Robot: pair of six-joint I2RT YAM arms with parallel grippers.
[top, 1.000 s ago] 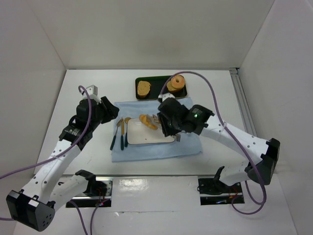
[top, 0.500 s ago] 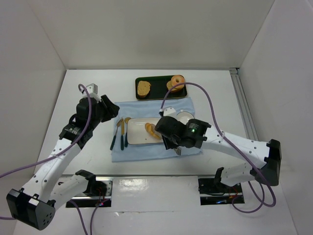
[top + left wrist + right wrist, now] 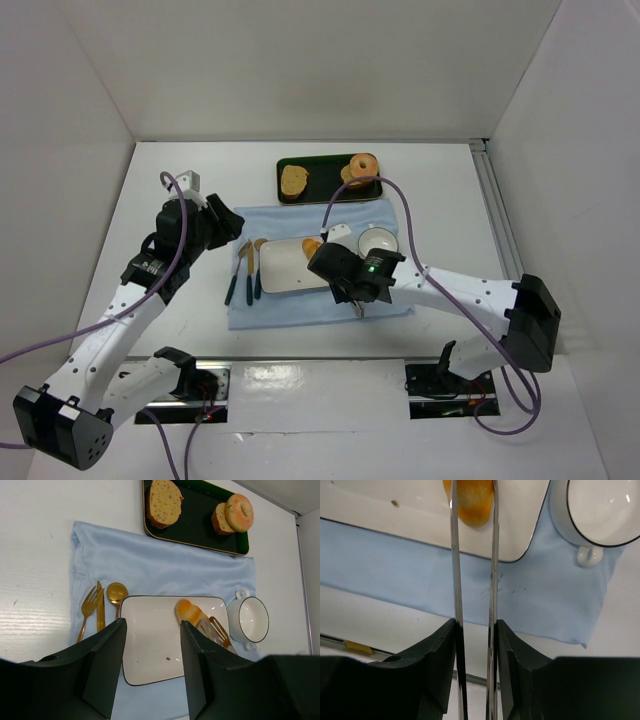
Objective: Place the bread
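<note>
The bread [image 3: 312, 246], a small golden-orange roll, lies at the back right of the white rectangular plate [image 3: 283, 272]. It also shows in the left wrist view [image 3: 189, 612] and the right wrist view [image 3: 472, 500]. My right gripper [image 3: 347, 283] is shut on a pair of metal tongs [image 3: 493, 570]. The tong tips flank the bread over the plate [image 3: 395, 515]. I cannot tell whether the tongs still squeeze it. My left gripper [image 3: 226, 226] is open and empty, left of the plate and above the table [image 3: 152, 625].
The plate sits on a blue cloth [image 3: 300, 305]. Gold cutlery [image 3: 246, 270] lies left of the plate. A white bowl [image 3: 378, 241] stands to its right. A dark tray [image 3: 320, 185] at the back holds a toast slice [image 3: 293, 179] and a ring doughnut [image 3: 362, 165].
My right arm has swung toward the near edge and lower, with the tongs now pointing away from me. The bread has stayed over the plate's right part. The left arm has not moved.
</note>
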